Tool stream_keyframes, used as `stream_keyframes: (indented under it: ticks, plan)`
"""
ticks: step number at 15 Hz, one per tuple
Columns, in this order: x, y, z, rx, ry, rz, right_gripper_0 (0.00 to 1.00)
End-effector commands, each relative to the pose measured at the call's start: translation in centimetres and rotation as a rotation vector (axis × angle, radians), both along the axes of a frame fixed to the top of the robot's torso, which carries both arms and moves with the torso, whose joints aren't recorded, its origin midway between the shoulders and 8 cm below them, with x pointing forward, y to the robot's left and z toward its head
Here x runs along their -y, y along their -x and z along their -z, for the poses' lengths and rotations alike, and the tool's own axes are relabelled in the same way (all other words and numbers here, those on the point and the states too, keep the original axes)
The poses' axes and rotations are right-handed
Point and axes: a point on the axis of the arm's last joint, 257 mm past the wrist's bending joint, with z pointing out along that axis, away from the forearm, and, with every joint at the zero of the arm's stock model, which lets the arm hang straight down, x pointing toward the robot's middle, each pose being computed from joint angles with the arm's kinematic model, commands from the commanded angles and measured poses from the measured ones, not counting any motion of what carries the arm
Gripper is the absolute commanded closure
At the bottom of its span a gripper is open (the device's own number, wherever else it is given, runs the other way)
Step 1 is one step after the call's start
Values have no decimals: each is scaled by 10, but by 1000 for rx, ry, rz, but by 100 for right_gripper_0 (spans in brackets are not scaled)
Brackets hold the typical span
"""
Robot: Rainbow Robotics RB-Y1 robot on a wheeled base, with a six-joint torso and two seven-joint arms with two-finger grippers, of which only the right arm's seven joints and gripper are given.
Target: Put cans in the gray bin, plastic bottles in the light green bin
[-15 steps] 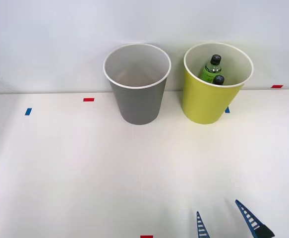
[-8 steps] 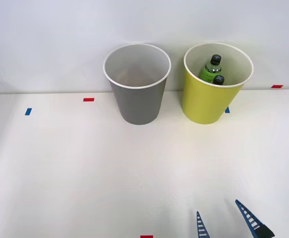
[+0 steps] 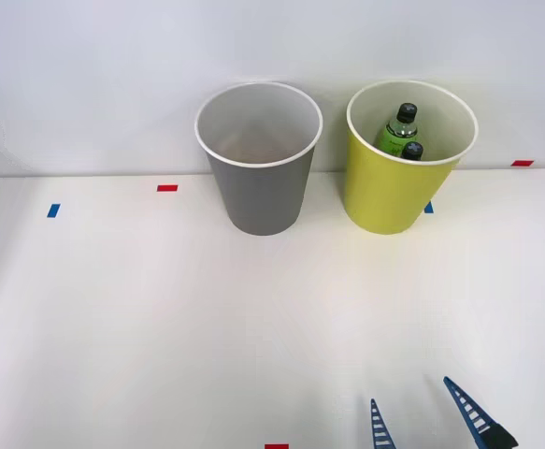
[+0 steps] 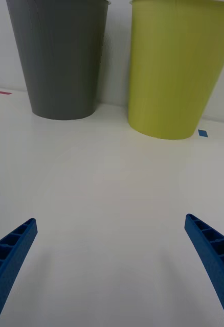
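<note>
green bottles [image 3: 399, 134], labels unreadable, light green bin [image 3: 384, 192]

The white table [image 3: 160, 318] carries small tape marks. 3 are red: 1 [image 3: 166, 188] toward the back left, 1 [image 3: 522, 163] at the back right edge, 1 [image 3: 276, 446] at the near edge. 2 are blue: 1 [image 3: 53, 210] far left, 1 [image 4: 202, 133] back right. A pale wall [image 3: 85, 75] stands behind.

Bright, even light; soft shadows, no glare, sharp focus.
</note>
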Motion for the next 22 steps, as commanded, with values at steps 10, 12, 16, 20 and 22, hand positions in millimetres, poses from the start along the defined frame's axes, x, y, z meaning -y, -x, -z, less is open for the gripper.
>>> stream_keyframes:
  ticks: [10, 12, 16, 20, 22]
  plan:
    - [0, 0, 0, 0, 0, 0, 0]
    - [0, 0, 0, 0, 0, 0, 0]
    - [0, 0, 0, 0, 0, 0, 0]
    - [0, 0, 0, 0, 0, 0, 0]
    - [0, 0, 0, 0, 0, 0, 0]
